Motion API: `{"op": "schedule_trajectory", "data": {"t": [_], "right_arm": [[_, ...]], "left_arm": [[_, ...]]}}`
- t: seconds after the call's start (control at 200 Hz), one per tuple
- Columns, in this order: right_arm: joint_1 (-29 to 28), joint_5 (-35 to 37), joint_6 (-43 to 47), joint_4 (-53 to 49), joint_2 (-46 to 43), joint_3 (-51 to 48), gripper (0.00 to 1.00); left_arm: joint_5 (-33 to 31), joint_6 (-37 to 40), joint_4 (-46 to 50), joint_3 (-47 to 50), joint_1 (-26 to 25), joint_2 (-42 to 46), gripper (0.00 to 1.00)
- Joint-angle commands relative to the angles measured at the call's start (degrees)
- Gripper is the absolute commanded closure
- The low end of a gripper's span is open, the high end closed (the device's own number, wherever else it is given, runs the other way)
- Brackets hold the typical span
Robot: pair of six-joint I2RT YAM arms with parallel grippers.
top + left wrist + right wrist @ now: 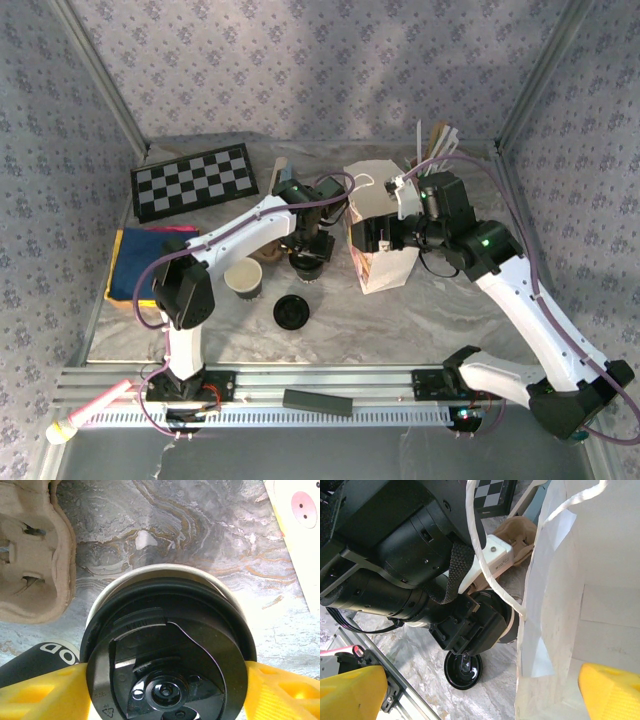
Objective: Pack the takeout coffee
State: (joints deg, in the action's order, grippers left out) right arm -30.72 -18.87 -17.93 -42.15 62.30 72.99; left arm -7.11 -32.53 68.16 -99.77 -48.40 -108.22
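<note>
The takeout coffee, a dark cup under a round black lid, sits between the yellow fingers of my left gripper, which press on both sides of the lid. From above, that gripper covers most of the cup, just left of the white paper bag. My right gripper is at the bag's open top. Its yellow fingertips stand wide apart, with the bag's edge between them. The cup's side shows beside the bag.
A lidless cup and a loose flat black lid lie left and in front of the held cup. A cardboard cup carrier is close behind. A checkerboard and a blue cloth lie at the left.
</note>
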Motion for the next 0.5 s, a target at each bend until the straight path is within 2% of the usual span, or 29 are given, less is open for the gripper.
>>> {"op": "schedule_trajectory", "data": {"t": [0.0, 0.495], "right_arm": [[0.4, -1.1, 0.2, 0.7, -0.4, -0.4, 0.00], [0.3, -1.2, -0.1, 1.0, -0.5, -0.5, 0.00]], "left_arm": [[-0.1, 0.5, 1.0, -2.8, -0.2, -1.2, 0.25], [-0.2, 0.5, 1.4, -1.7, -0.3, -1.9, 0.24]]}}
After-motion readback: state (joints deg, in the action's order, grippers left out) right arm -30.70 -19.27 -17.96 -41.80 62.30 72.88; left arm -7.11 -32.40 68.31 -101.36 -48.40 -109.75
